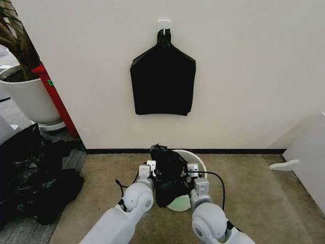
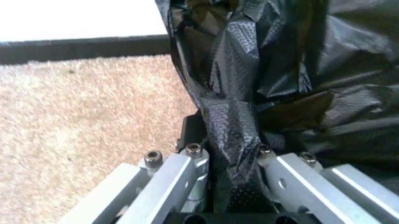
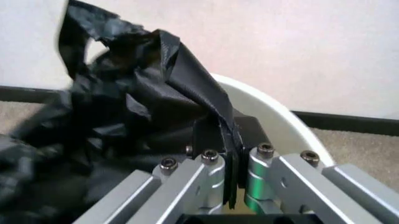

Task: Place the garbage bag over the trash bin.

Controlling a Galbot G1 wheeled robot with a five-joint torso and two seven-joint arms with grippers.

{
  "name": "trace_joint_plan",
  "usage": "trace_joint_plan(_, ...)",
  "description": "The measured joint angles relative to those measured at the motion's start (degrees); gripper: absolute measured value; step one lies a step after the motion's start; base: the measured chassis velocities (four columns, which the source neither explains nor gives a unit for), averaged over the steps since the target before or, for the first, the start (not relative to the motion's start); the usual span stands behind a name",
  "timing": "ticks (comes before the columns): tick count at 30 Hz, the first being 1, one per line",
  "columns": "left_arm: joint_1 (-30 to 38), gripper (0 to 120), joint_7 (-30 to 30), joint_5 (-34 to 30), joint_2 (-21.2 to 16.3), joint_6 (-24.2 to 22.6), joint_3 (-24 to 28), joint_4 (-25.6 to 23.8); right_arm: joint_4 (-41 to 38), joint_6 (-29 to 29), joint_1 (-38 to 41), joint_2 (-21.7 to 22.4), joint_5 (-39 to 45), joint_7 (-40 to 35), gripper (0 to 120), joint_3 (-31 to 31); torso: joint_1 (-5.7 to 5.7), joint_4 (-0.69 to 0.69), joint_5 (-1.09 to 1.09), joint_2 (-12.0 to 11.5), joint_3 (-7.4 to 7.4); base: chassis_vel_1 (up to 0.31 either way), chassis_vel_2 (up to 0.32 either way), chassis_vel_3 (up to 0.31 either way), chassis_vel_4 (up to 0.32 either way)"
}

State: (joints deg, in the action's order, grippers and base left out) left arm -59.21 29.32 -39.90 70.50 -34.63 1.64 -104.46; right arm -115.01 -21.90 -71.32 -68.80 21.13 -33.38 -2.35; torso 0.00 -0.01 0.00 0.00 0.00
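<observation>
Beige carpet runs up to a cream wall with a dark baseboard strip, and near that strip stands the small round cream-white plastic trash bin (image 1: 190, 179). Held above its mouth is the wrinkled, glossy black plastic garbage bag (image 1: 168, 175). The left gripper (image 2: 229, 156) and the right gripper (image 3: 232, 156) each pinch an edge of film, apparently so the opening can be spread across the rolled rim.

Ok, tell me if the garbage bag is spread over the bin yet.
Not yet: garbage bag hangs bunched between both grippers, trash bin rim still bare.
</observation>
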Motion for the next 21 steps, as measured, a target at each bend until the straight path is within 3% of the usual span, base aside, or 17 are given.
trace_joint_plan(10, -1.3, 4, -6.5, 0.8, -7.1, 1.5, -5.1, -6.4, -1.0, 0.4, -0.9, 0.5, -0.1, -0.1, 0, 1.4, 0.00, 0.01, -0.01, 0.0, 0.00, 0.000, 0.000, 0.000, 0.000)
trace_joint_plan(21, -1.4, 3, -8.3, 0.0, -10.8, 2.1, -8.5, -9.5, -2.3, 0.4, -2.8, 0.8, -0.9, -0.1, 0, 2.5, 0.00, 0.01, -0.01, 0.0, 0.00, 0.000, 0.000, 0.000, 0.000)
